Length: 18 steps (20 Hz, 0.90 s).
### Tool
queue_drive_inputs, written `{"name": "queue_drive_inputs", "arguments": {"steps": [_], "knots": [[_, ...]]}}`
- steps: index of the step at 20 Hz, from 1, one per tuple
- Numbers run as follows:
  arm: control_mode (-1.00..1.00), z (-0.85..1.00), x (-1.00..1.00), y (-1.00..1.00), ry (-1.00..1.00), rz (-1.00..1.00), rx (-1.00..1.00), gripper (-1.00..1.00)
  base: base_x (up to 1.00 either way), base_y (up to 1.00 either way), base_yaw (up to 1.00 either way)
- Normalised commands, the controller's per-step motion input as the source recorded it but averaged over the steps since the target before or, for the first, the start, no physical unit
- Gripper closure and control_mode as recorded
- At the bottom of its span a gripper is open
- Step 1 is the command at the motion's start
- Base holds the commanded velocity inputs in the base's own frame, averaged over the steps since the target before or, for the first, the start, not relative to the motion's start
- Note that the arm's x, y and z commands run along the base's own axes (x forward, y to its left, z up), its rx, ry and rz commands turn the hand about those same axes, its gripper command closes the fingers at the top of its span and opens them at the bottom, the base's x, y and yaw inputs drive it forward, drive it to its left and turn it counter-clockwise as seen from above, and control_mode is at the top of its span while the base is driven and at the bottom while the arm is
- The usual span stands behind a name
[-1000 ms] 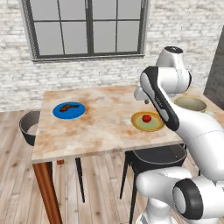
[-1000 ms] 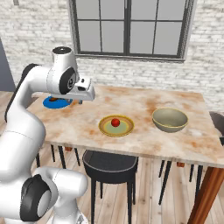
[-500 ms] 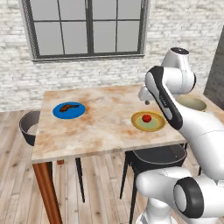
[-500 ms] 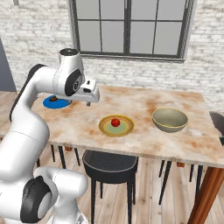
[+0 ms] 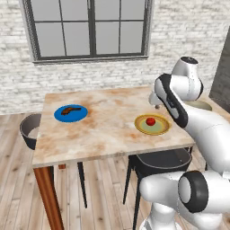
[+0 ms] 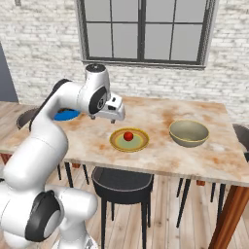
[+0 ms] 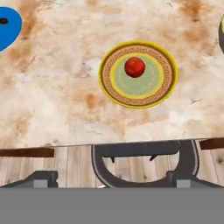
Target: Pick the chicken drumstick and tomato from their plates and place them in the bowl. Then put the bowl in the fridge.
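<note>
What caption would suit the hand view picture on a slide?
Looking down from the robot's hand: a tomato sits on a yellow-rimmed plate on the marble table.

Both base views look forward and down over the table (image 5: 103, 130) from behind the arm, left and right. Hand view looks steeply down, nearer, at the near edge. All three share the yellow plate (image 7: 138, 74) and tomato (image 7: 134, 67).

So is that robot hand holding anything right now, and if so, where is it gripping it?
Nothing is held. The gripper is open and empty above the table edge; the tomato sits on its yellow-rimmed plate, and the chicken drumstick lies on the blue plate.
</note>
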Motion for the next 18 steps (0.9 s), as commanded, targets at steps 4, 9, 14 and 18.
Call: {"name": "queue_drive_inputs", "arguments": {"steps": [4,9,14,18], "knots": [[-1.00,-0.51,0.56,-0.01,0.00,-0.40,-0.08,-1.00,0.00,0.00,0.00],[-1.00,-0.50,0.49,0.00,0.03,-0.45,-0.01,-1.00,0.00,0.00,0.00],[-1.00,-0.35,0.47,-0.06,0.00,-0.17,0.05,-1.00,0.00,0.00,0.00],[-1.00,-0.32,0.49,-0.12,0.00,-0.08,0.05,-1.00,0.00,0.00,0.00]]}}
